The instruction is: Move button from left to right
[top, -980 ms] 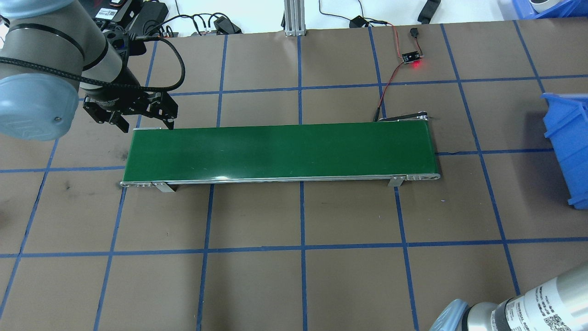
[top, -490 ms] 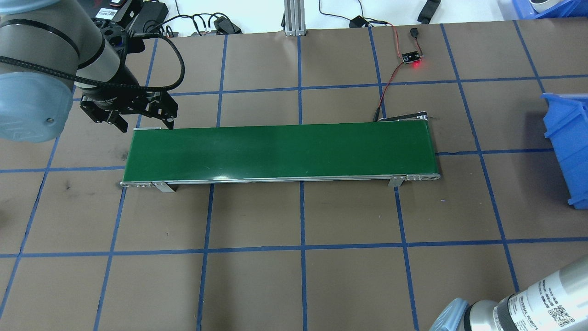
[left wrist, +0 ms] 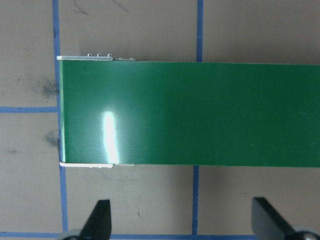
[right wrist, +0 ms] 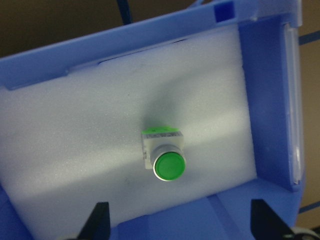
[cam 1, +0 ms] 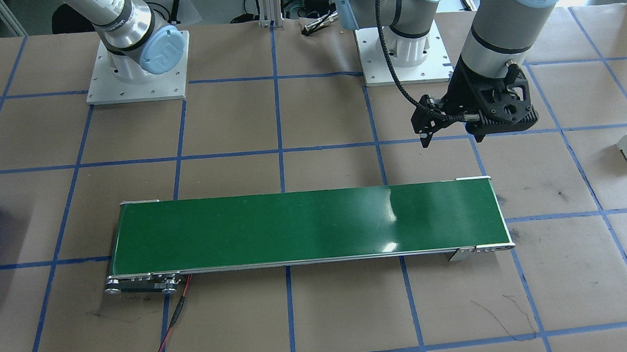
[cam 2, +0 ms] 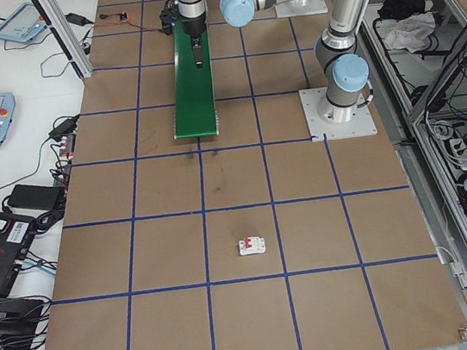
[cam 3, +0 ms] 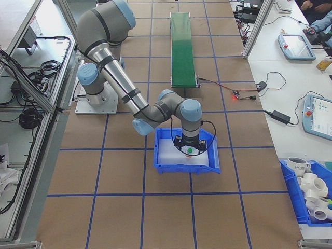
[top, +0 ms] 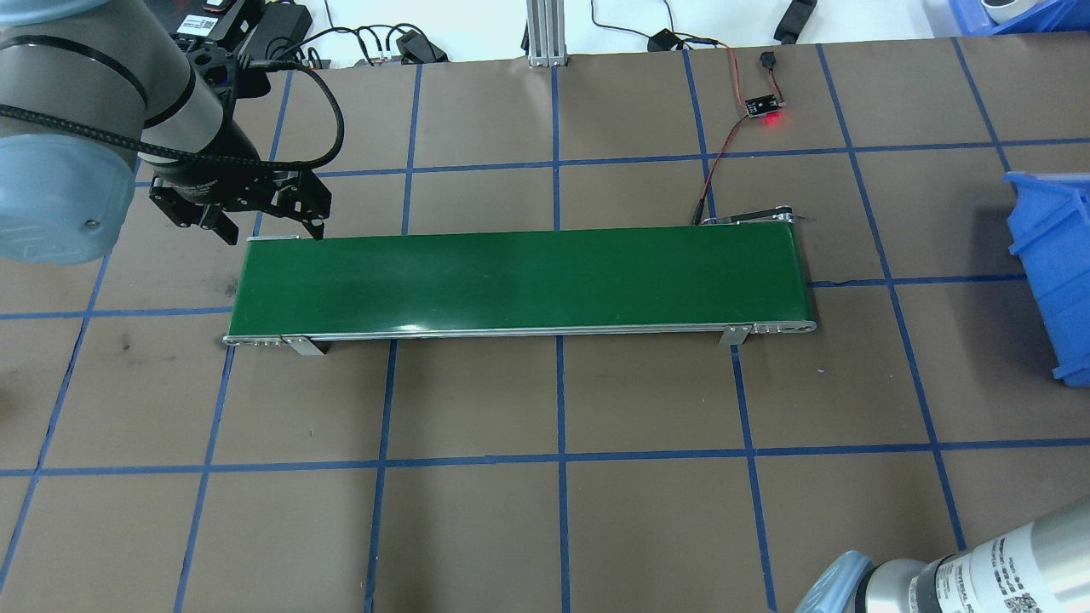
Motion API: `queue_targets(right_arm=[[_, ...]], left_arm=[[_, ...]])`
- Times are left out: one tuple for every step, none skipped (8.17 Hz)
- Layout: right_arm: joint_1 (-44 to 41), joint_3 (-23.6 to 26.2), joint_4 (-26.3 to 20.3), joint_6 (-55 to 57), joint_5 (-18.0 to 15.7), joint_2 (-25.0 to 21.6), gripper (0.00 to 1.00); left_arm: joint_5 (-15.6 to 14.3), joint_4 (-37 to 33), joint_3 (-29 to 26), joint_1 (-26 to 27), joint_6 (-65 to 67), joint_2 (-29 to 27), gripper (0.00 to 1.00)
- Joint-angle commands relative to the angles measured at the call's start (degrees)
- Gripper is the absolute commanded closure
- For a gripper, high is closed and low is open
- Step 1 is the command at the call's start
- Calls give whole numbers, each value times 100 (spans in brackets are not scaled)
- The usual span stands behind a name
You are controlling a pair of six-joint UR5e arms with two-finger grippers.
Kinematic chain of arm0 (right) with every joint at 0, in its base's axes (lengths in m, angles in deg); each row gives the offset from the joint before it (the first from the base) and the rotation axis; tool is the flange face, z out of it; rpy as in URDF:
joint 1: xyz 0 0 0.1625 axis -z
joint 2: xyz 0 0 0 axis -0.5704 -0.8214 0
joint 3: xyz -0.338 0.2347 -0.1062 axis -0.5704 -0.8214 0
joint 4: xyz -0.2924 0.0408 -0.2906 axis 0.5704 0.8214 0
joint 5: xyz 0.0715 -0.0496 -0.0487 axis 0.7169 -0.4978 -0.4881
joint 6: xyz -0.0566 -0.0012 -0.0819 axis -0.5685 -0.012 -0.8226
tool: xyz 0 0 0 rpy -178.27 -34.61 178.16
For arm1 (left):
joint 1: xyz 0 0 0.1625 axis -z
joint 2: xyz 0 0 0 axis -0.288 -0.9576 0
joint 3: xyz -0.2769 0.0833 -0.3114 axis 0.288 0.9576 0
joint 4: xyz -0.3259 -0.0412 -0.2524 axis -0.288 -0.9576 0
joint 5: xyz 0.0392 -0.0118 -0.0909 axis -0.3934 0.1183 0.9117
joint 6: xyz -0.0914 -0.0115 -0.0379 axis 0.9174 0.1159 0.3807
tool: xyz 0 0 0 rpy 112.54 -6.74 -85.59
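One button (right wrist: pixel 164 155) lies on the white foam (right wrist: pixel 75 150) lining the blue bin (right wrist: pixel 270 100), near the foam's middle, its round green cap turned up toward the right wrist camera. The right gripper (right wrist: pixel 180 220) hangs directly above it with fingers spread wide and nothing held; neither finger touches the button. It looks light and rigid, a hard plastic part. The domed cap is probably slick and would squirt out of a pinch, so the flat sides of the squarish body under the cap seem the better hold, fingers closing across them. Soft foam underneath should forgive a low descent. The left gripper (top: pixel 271 223) hovers open and empty, well away from the bin, by the belt (top: pixel 519 281) end.
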Motion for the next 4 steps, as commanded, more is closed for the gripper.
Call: queue_targets(right_arm=[[-24,2,-552,791,440,-998,0],[-42,2,-1146,1458,459,-1506,0],[-68,-7,-2092,2604,842,-1981,0],[-172,-7,-2537,3764,1011,-2238,0]], left_arm=[[-8,17,16,1,-16,5,0],[-8,44,34,1,-16,14,0],[-8,79,51,1,-8,14,0],[-8,79,34,1,-34,23,0]])
